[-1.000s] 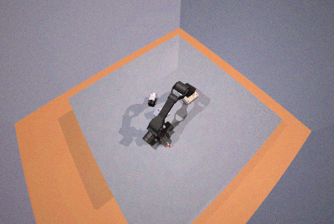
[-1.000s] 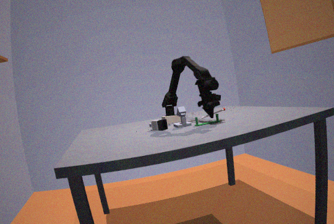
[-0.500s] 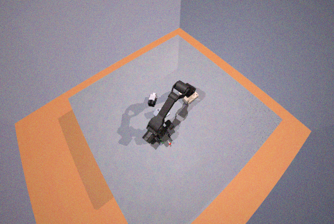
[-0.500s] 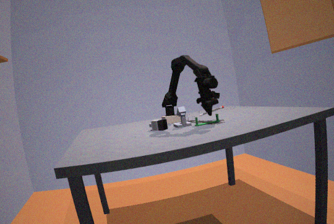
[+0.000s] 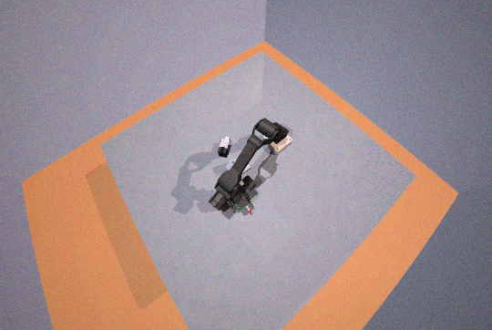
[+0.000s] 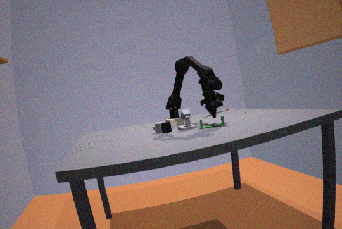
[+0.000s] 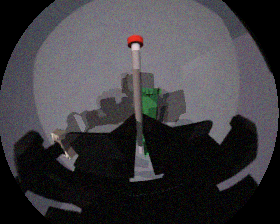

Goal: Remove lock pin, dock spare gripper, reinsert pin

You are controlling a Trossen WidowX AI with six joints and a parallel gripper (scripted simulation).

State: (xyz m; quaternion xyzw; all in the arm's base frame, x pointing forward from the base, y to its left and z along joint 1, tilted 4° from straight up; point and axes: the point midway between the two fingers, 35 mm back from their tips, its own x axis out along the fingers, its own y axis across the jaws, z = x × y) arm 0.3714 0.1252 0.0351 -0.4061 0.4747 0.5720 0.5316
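While the dark arm arches over the surface, its gripper grips the red-tipped pin above the green stand.

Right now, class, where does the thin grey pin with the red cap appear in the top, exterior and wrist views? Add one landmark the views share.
Top: the thin grey pin with the red cap is below centre, at the arm's lower end.
Exterior: right of centre, just above the green two-post stand.
Wrist: upright in the middle, red cap uppermost.
Shared landmark: the black gripper.
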